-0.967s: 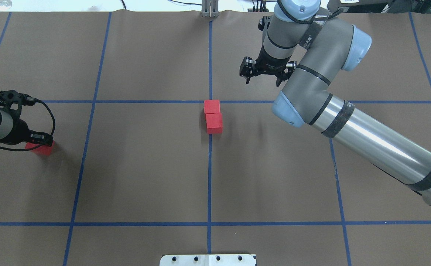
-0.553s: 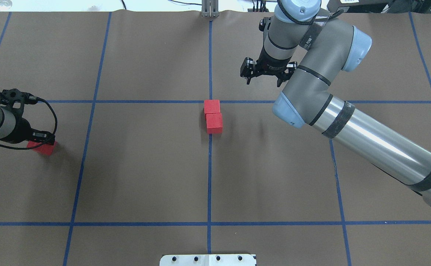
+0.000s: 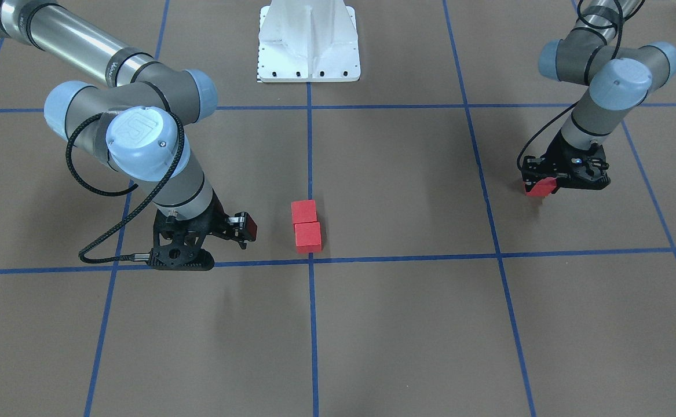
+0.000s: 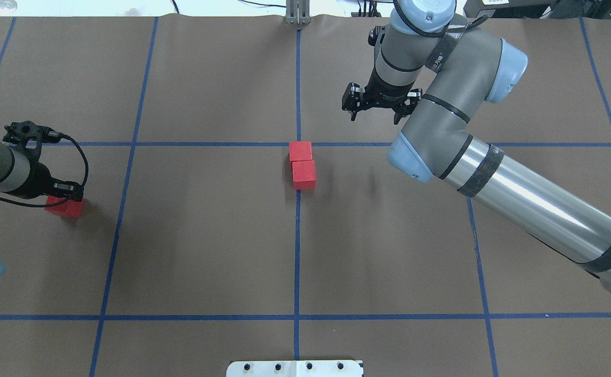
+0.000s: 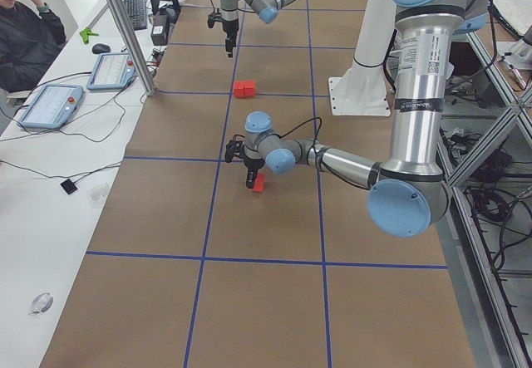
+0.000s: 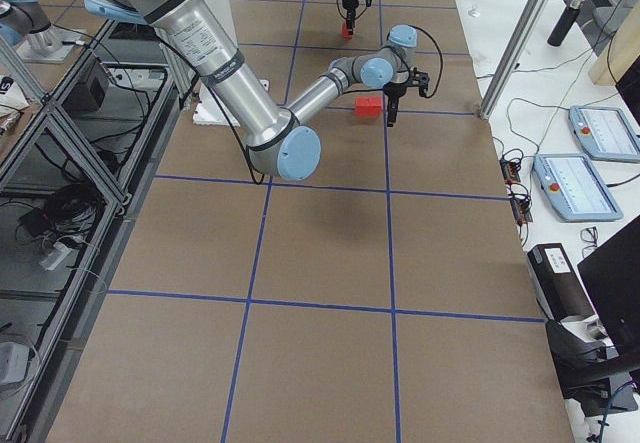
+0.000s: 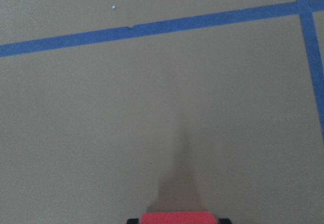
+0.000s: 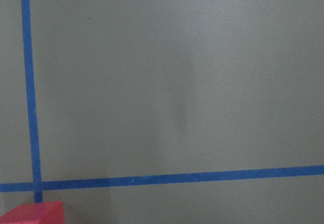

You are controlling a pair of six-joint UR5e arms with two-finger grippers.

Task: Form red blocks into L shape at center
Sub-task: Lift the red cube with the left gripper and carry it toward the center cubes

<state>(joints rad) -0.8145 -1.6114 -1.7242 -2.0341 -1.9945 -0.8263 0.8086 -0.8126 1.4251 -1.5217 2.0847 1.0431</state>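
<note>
Two red blocks (image 4: 300, 151) (image 4: 304, 174) lie touching in a short row just on my side of the center (image 4: 298, 144) tape crossing, also seen as a pair of blocks (image 3: 304, 211) (image 3: 308, 237) in the front view. The third red block (image 4: 65, 207) sits at the far left in my left gripper (image 4: 63, 198), which is shut on it; its top edge (image 7: 177, 218) shows in the left wrist view. My right gripper (image 4: 374, 111) hangs open and empty beyond the center, to the right. A block corner (image 8: 33, 213) shows in the right wrist view.
The white robot base plate (image 4: 295, 368) sits at the near table edge. A metal post (image 4: 297, 13) stands at the far edge. A person (image 5: 25, 27) sits at a side bench with tablets (image 5: 50, 106).
My left gripper has slid a little to the right with the red block in it. The right gripper has hardly moved. The two centre blocks have not moved.
</note>
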